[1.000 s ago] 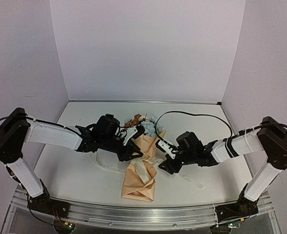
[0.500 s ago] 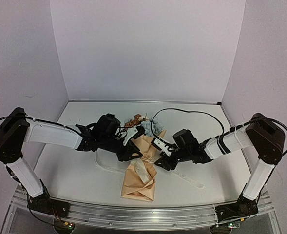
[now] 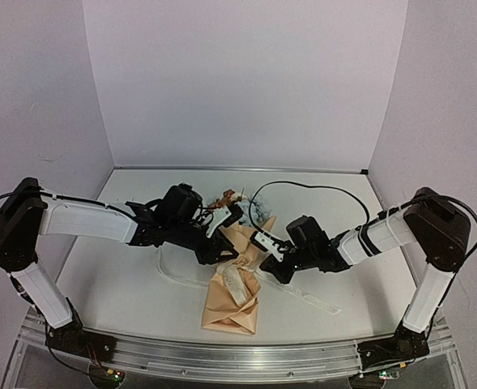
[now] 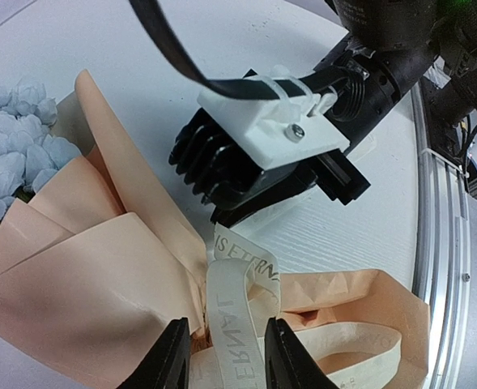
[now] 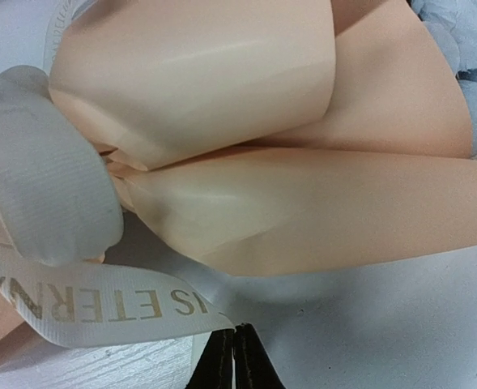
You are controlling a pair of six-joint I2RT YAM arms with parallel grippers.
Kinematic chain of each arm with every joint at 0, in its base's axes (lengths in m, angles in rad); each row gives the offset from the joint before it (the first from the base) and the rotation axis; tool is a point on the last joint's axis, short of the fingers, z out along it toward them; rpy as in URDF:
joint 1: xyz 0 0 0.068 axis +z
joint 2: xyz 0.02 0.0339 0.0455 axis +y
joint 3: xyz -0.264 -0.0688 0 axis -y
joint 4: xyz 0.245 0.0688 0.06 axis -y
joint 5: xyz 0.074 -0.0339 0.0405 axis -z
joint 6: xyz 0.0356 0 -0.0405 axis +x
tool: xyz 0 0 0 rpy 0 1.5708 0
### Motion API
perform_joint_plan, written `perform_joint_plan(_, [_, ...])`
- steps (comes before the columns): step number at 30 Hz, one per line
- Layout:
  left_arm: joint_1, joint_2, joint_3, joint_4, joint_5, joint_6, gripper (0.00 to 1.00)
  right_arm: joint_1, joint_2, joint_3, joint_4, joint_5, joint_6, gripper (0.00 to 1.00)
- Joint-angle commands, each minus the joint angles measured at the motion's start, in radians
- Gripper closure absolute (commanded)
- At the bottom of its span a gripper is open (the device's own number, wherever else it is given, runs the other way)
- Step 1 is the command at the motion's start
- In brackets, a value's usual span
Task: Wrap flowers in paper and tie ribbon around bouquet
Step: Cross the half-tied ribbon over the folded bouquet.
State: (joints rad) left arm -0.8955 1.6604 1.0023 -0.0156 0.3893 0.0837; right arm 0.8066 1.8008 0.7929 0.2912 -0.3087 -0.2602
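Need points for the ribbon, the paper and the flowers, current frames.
ribbon (image 4: 236, 312): left wrist view, on the lettered upright band.
paper (image 5: 222, 73): right wrist view, on the upper fold.
flowers (image 4: 11, 158): left wrist view, on the pale blue blooms.

Paper (image 4: 84, 267): plain peach-tan. Ribbon (image 4: 232, 324): cream-white with fine ribbing, printed with brownish-gold capital letters. Flowers (image 3: 240, 203) at the paper's wide end: pale blue and brown-orange. Table (image 3: 125, 284): white, faintly wood-grained.
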Motion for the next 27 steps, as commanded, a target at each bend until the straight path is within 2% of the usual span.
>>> perform_joint_plan(1, [0.004, 0.001, 0.05, -0.023, 0.002, 0.026, 0.67, -0.001, -0.024, 0.008, 0.02, -0.02, 0.031, 1.0])
perform_joint_plan(11, [0.001, 0.004, 0.06, -0.065, -0.011, 0.046, 0.65, 0.0, -0.158, -0.043, -0.001, -0.006, 0.168, 1.0])
perform_joint_plan(16, [-0.001, 0.011, 0.069, -0.084, -0.024, 0.063, 0.65, 0.014, -0.214, -0.037, -0.078, -0.008, 0.214, 1.0])
perform_joint_plan(27, [-0.011, 0.041, 0.096, -0.107, -0.031, 0.084, 0.67, 0.09, -0.315, 0.06, -0.358, 0.014, 0.282, 1.0])
